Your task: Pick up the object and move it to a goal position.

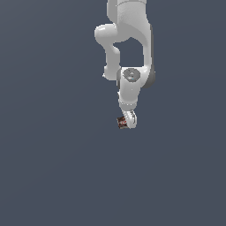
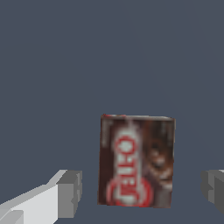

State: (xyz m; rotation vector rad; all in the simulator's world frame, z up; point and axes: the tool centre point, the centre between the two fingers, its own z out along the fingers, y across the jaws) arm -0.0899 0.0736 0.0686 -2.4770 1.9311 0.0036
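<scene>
**Open gripper astride a small dark box on a slate-grey floor**

Item 1 — gripper [image 2: 142, 192]. In the wrist view two grey finger pads [image 2: 70, 194] stand wide apart, one on each side of the box, with floor showing between each pad and the box's edges. The jaws are spread and hold nothing. In the exterior view the white gripper [image 1: 128, 121] points downward at the end of the arm.

Item 2 — the object [image 2: 136, 161]. A small dark red-brown box with red-and-white lettering and a red ring on its face; the lettering is too blurred to read with certainty. It sits between the two pads, touching neither. In the exterior view the object [image 1: 121, 122] shows as a tiny dark patch at the gripper's tip, on the exterior view's left side of it, partly hidden by the white body.

Item 3 — arm [image 1: 130, 48]. White, jointed, entering from the top edge of the exterior view and bending down to the gripper.

Item 4 — floor [image 1: 53, 167]. Plain slate-grey, uniform across both views.
</scene>
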